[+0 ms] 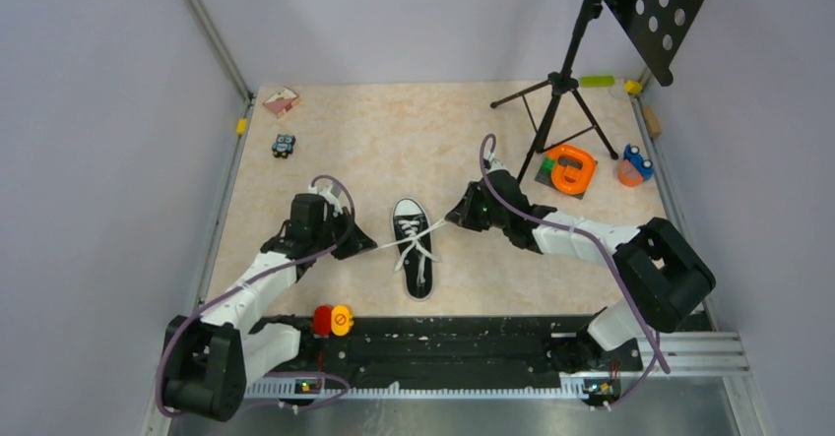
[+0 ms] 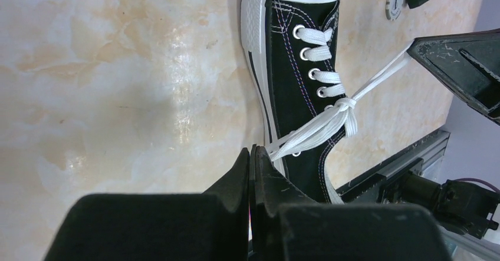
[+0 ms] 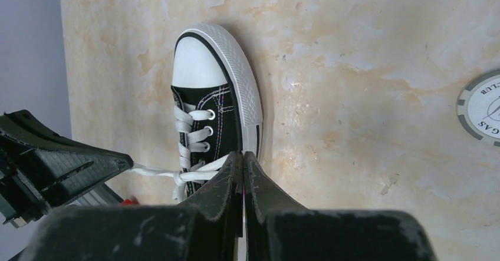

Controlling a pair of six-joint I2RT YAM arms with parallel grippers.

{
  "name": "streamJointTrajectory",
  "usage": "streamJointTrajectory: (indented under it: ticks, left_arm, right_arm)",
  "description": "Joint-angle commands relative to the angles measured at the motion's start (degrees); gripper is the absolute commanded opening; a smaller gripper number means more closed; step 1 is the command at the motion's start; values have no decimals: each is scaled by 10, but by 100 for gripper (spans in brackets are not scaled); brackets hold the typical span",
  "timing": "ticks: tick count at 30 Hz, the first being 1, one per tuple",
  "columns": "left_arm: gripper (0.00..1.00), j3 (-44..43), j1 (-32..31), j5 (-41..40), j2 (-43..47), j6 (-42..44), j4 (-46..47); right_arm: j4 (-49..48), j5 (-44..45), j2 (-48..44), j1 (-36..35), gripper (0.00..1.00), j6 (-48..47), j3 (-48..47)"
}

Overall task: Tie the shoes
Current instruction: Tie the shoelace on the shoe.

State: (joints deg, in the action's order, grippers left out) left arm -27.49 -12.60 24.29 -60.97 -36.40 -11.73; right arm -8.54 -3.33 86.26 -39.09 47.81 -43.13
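Note:
The black shoe (image 1: pixel 414 249) lies mid-table with its white toe cap pointing away from the arms. Its white laces (image 1: pixel 425 240) cross in a knot (image 2: pixel 348 104) over the eyelets and run taut to both sides. My left gripper (image 1: pixel 371 246) sits just left of the shoe, shut on a bundle of lace strands at its tips (image 2: pixel 255 151). My right gripper (image 1: pixel 451 218) sits just right of the shoe, shut on the other lace end (image 3: pixel 243 155). In the right wrist view the shoe (image 3: pixel 221 111) lies directly ahead, with the knot (image 3: pixel 178 177) to its left.
A black tripod stand (image 1: pixel 556 111) rises at the back right, with an orange ring toy (image 1: pixel 571 168) and a blue-orange toy (image 1: pixel 635 163) beside it. A small toy car (image 1: pixel 284 145) and a pink block (image 1: pixel 282 100) lie back left. A poker chip (image 3: pixel 483 106) lies right of the shoe.

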Motion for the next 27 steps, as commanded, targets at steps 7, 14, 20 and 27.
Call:
streamJointTrajectory:
  ticks: [7,14,20,27]
  left_arm:
    - [0,1,11,-39,37,14,-42]
    - [0,36,25,-60,34,12,-25]
    - [0,57,33,-39,24,8,-4]
    - [0,42,33,5,0,13,17]
  right_arm:
    - [-24,55,-11,5,0,11,-18]
    - [-24,103,24,15,0,1,-19]
    - [-39,95,32,15,0,14,3]
    - [-48,78,22,13,0,13,7]
